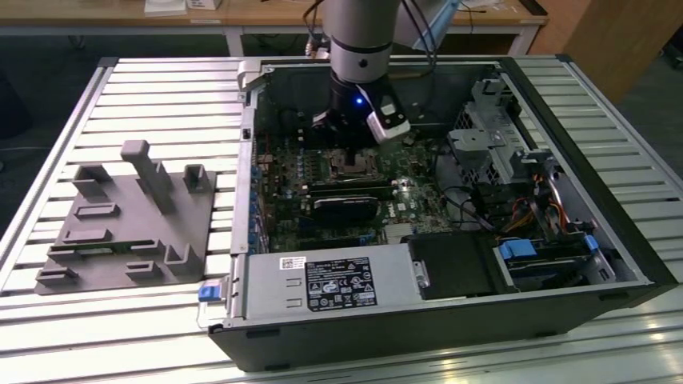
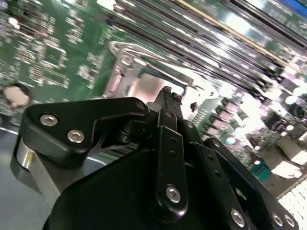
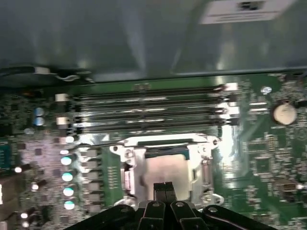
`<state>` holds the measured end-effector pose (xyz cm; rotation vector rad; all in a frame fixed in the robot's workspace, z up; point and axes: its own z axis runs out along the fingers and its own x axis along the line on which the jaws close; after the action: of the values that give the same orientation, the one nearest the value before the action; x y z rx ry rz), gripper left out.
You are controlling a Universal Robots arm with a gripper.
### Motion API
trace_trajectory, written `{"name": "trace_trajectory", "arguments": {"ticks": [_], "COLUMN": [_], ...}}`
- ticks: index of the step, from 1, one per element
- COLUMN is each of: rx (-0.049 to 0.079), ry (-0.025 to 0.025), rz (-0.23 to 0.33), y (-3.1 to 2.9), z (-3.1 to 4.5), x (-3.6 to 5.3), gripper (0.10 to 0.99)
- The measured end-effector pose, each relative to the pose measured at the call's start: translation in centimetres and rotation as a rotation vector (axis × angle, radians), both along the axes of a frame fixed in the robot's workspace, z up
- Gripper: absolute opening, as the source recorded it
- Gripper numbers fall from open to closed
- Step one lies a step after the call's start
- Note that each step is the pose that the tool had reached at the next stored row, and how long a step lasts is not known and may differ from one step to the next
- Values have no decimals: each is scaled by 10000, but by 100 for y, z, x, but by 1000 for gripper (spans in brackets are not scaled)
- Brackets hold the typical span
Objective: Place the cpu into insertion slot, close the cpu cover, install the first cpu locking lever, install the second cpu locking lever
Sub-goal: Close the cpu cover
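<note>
The cpu (image 3: 163, 168) lies dull silver in the insertion slot (image 3: 165, 152), and the cpu cover (image 3: 168, 142) frames it, seemingly down. The gripper (image 3: 164, 189) hangs at the cover's edge, its jaws pinched together on nothing I can see. I'd press frame metal only, straight down, keeping off the chip and the neighbouring memory slots (image 3: 148, 108).

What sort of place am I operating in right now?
Probably a robotics lab or workshop: an opened desktop computer case lies on a slatted metal table, a grey fixture block beside it, wooden workbenches behind.
</note>
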<state>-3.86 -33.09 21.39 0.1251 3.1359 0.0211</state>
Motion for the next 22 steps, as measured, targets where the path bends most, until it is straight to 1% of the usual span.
{"name": "trace_trajectory", "arguments": {"ticks": [5,8,16,22], "rx": [33,57,74,183], "ry": [-1,0,0,0], "rz": [11,43,134,251], "y": [1,0,3,7], "z": [-21,-39,-91,-117], "x": [-145,-207,-215,-215], "gripper": [106,106,106,106]}}
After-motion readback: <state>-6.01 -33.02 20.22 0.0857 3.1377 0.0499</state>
